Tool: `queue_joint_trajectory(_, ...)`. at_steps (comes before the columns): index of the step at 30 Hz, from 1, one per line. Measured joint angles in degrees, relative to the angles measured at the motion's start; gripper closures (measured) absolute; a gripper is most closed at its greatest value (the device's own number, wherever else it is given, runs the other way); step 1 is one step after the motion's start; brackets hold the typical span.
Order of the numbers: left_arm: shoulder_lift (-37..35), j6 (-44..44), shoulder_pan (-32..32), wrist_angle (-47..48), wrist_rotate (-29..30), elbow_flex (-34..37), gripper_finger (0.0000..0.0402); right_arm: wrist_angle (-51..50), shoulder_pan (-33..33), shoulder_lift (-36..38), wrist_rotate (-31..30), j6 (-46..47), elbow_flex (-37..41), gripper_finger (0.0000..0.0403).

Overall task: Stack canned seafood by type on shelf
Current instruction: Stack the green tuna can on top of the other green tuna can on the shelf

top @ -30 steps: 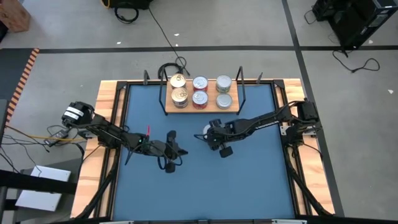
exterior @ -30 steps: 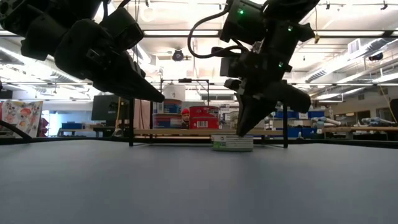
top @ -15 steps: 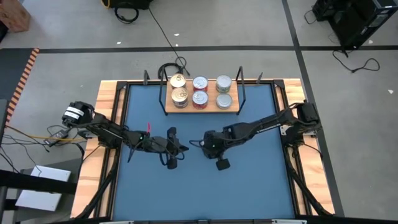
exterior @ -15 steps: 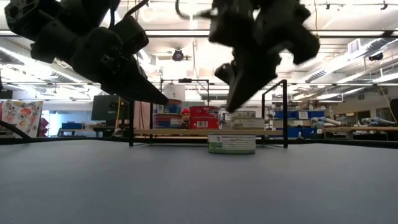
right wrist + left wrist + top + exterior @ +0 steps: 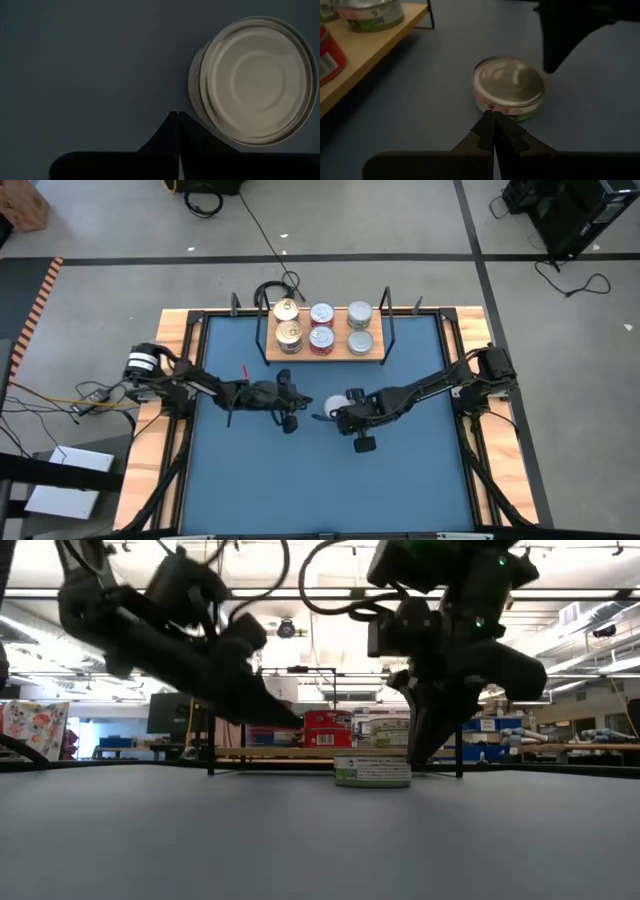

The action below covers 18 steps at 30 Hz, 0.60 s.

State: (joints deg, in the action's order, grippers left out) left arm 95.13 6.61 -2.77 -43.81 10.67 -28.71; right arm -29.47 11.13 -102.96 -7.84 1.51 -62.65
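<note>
One silver-lidded tin of canned seafood (image 5: 330, 404) rests flat on its base on the blue table, between my two grippers. My left gripper (image 5: 493, 116) is shut; it points at the tin from the table's left and hovers slightly higher than the lid (image 5: 298, 721). My right gripper (image 5: 178, 116) is shut and points steeply down, its tips low at the tin's right side (image 5: 415, 760). The shelf (image 5: 300, 358) stands at the far side with several tins on its board: gold-lidded (image 5: 288, 332) left, red-sided (image 5: 321, 337) middle, plain silver (image 5: 360, 340) right. My right gripper's shut fingertips (image 5: 172, 125) stand close beside the tin's side wall (image 5: 196, 95), coming from above. I cannot tell whether they touch it. My left gripper touches nothing.
The shelf's black wire uprights (image 5: 388, 330) rise at both ends of the board. The table's wooden rim (image 5: 175, 350) runs round the blue mat. Open mat lies toward the near edge (image 5: 320, 480).
My left gripper has swung toward the far right, closing in on the loose tin. My right gripper rose, rolled about its own axis, then came down at the tin's right side. The tin has slid a little toward the near edge.
</note>
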Motion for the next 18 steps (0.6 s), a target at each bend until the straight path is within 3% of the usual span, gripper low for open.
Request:
queue_joint_trajectory(6, 5.9, 0.0, 4.1, -4.6, -1.1, -0.8, 0.0392, 6.8, -1.3, 0.0, 0.1, -0.5, 3.1, 0.0399)
queue_joint_trajectory(14, 13.6, -3.5, 6.7, -4.5, -2.9, -8.1, 0.0392, 10.2, -2.2, 0.0, 0.4, -0.9, 3.7, 0.0398)
queue_joint_trajectory(18, 15.6, -3.6, 7.2, -4.7, -6.5, -10.4, 0.0392, 11.0, -2.4, 0.0, 0.5, -1.6, 3.7, 0.0398)
